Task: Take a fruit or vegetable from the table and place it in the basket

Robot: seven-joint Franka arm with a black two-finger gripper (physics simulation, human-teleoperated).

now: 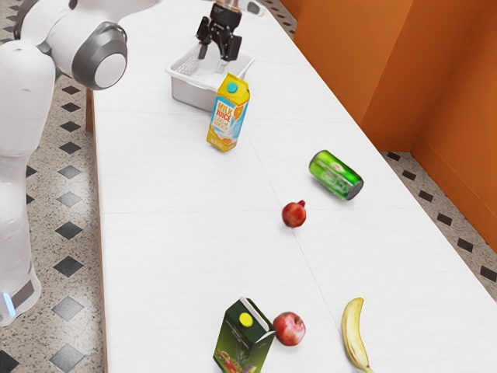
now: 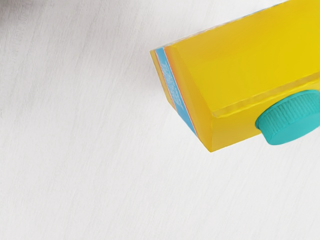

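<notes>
White tabletop [image 1: 171, 256] runs down the exterior view, with an orange wall [image 1: 349, 54] at upper right. My gripper [image 1: 218, 56] is near the top by the basket [image 1: 190, 95], fingers wide, holding nothing I can see. For fruit I have a pomegranate [image 1: 293, 215] just right of centre, an apple [image 1: 289, 329] at lower middle and a banana [image 1: 355, 334] at lower right. I'd favour the pomegranate: probably firm, fairly heavy, smooth enough to roll, so I should pinch evenly across its widest part, clear of the crown [image 1: 302, 203], without bruising it
</notes>
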